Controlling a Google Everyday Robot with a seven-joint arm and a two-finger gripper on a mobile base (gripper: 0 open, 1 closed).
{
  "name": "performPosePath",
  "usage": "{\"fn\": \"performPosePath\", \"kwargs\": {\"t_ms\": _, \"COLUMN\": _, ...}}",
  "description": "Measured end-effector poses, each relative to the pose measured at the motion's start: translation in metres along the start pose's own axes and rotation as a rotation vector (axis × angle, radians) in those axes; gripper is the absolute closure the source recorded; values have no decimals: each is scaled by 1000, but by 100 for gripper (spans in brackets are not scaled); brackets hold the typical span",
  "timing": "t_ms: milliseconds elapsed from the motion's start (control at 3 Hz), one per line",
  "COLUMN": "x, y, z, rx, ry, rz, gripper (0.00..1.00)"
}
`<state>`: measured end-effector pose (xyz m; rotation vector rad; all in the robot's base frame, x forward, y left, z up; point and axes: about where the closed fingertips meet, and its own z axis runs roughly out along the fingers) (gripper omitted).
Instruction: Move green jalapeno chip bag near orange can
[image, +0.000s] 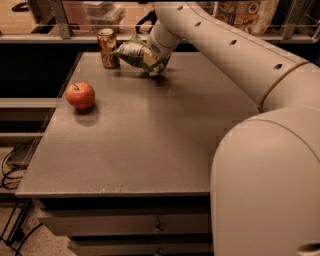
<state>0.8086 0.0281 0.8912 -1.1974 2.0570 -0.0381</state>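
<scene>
The green jalapeno chip bag (132, 53) is crumpled, its green foil creased and shiny, with a pale panel showing at its right end. It sits just right of the orange can (107, 48), close to it; whether they touch I cannot tell. Its long axis runs sideways, the left tip pointing toward the can and the right end lower, away from the can. The claw (154, 63) is opening at that right end, releasing the bag just above the worktop (150, 145). The white arm (225, 45) reaches in from the right of the can. A red apple (80, 95) rests nearer the camera than the can, well apart from it.
</scene>
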Motion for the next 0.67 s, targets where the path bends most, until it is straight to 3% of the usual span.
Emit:
{"fn": "performPosePath", "kwargs": {"t_ms": 333, "x": 1, "y": 2, "z": 2, "rx": -4, "ry": 3, "rz": -2, "gripper": 14}}
{"fn": "performPosePath", "kwargs": {"t_ms": 667, "x": 2, "y": 3, "z": 4, "rx": -7, "ry": 5, "rz": -3, "gripper": 0}}
